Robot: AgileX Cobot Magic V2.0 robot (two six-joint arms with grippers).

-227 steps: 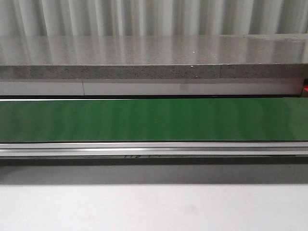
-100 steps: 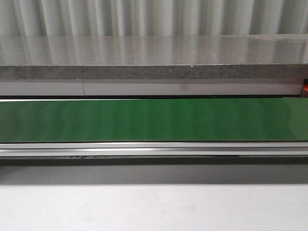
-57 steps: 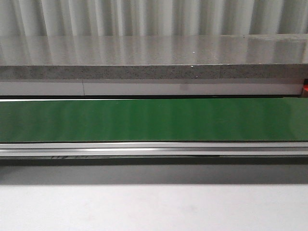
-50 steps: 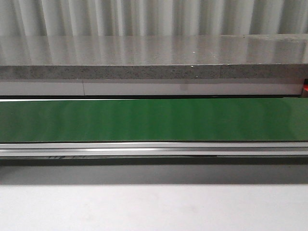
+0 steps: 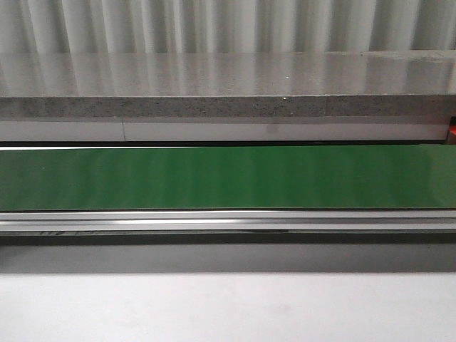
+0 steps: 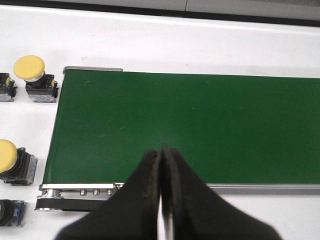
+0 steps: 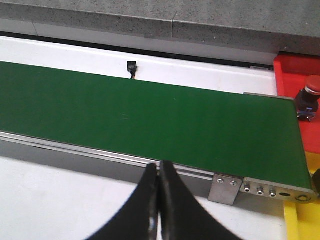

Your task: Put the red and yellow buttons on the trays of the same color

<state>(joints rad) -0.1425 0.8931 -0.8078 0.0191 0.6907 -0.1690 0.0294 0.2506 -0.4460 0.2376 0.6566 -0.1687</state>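
Two yellow buttons (image 6: 31,70) (image 6: 10,159) on grey bases stand on the white table beside one end of the green belt (image 6: 190,125). My left gripper (image 6: 161,150) is shut with nothing in it, over the belt's near edge. In the right wrist view a red button (image 7: 311,90) stands on the red tray (image 7: 290,70) past the belt's other end, and a corner of the yellow tray (image 7: 300,222) shows nearer. My right gripper (image 7: 159,165) is shut and empty, by the belt's near rail. In the front view the belt (image 5: 228,178) carries nothing and neither gripper shows.
Two more button bases (image 6: 6,86) (image 6: 10,212) are cut off at the frame edge beside the yellow buttons. A small black sensor (image 7: 132,66) sits on the white strip behind the belt. A grey stone ledge (image 5: 228,85) runs behind. A metal bracket (image 7: 225,187) hangs on the rail.
The scene stays the same; only small marks on the belt's front rail have drifted to the left.
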